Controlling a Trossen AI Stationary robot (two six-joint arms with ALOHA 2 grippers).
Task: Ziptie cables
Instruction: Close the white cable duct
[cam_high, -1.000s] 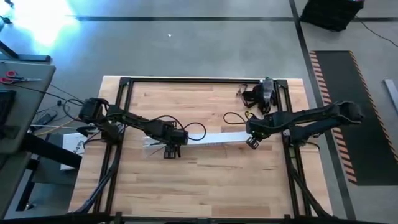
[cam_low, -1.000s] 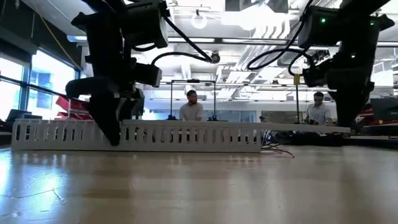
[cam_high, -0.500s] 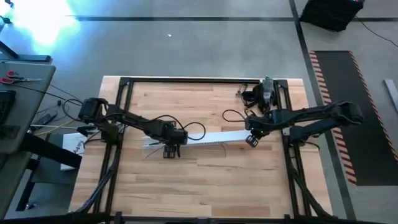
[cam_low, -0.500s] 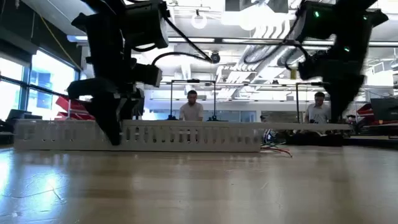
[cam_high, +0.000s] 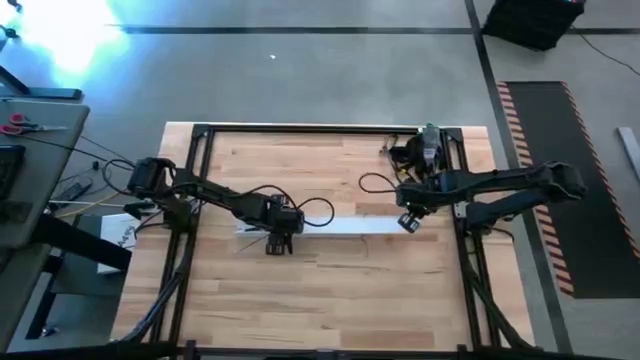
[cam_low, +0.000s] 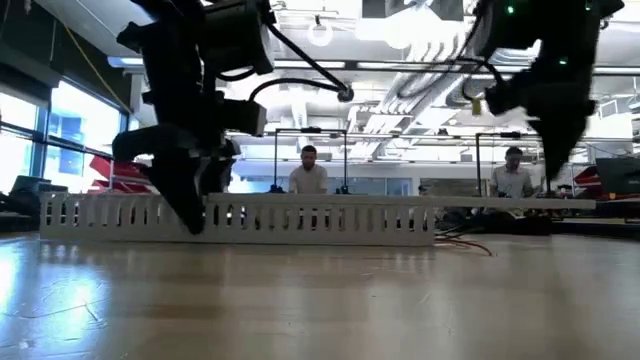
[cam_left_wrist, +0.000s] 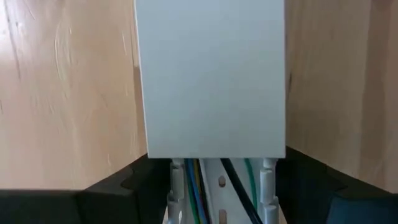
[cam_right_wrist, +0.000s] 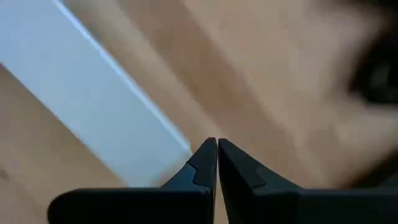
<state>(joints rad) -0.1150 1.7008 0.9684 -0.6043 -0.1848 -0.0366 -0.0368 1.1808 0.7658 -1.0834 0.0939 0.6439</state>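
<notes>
My left gripper (cam_high: 279, 243) straddles the channel (cam_low: 240, 218) mid-table, grip unclear; cables (cam_left_wrist: 239, 186) lie inside. My right gripper (cam_right_wrist: 217, 163), closed and empty, sits beside the cover (cam_high: 350, 224). A nudge could slide it.

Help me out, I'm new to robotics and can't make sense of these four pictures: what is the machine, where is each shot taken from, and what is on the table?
It is a robot with two dark arms at a wooden table. One picture looks straight down from above, one looks level across the tabletop, and two come from cameras on the wrists.

On the table lies a long white slotted channel with a flat white cover strip on it. The left wrist picture shows the cables running inside the channel under the cover.

The left gripper is down at the channel's left part, its fingers on either side of it. The right gripper is at the strip's right end, fingers shut and holding nothing. Two people show far behind the table.
</notes>
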